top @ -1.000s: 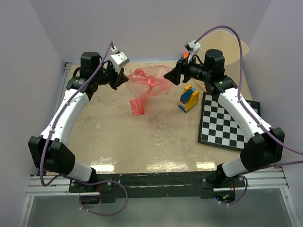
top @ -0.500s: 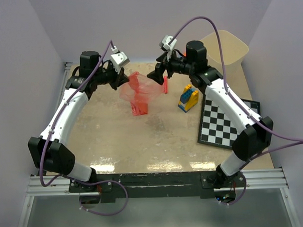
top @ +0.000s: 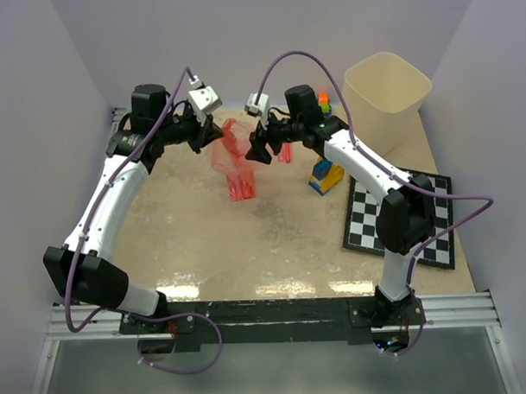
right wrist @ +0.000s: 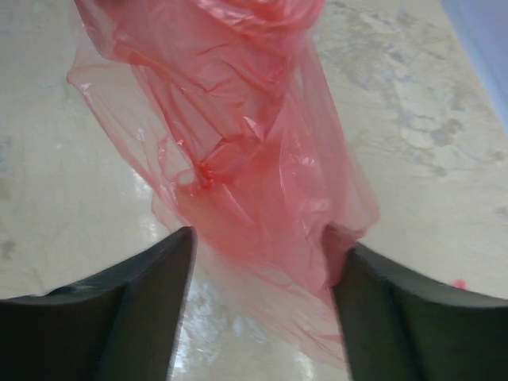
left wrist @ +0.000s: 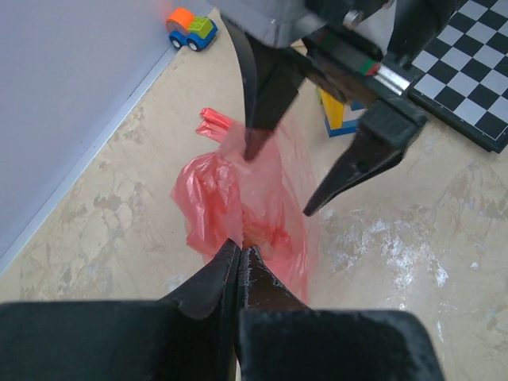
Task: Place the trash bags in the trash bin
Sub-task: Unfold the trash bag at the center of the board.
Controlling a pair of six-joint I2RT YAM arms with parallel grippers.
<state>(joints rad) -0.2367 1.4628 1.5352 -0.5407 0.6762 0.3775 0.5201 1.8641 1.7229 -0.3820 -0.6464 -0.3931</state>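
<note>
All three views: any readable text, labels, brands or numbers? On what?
No readable text in any view.
The checkerboard: plain black and white squares, no letters or numbers.
The bin, red bag, toy blocks and toy car: no print or label visible.

The crinkly bag (top: 234,155) is translucent red. The bin (top: 389,106) is plain cream-beige. The board (top: 367,219) is chequered black and white. The blocks (top: 326,174) are yellow and blue, the toy car (left wrist: 191,28) orange, green and blue. The table (top: 247,241) is mottled beige.
</note>
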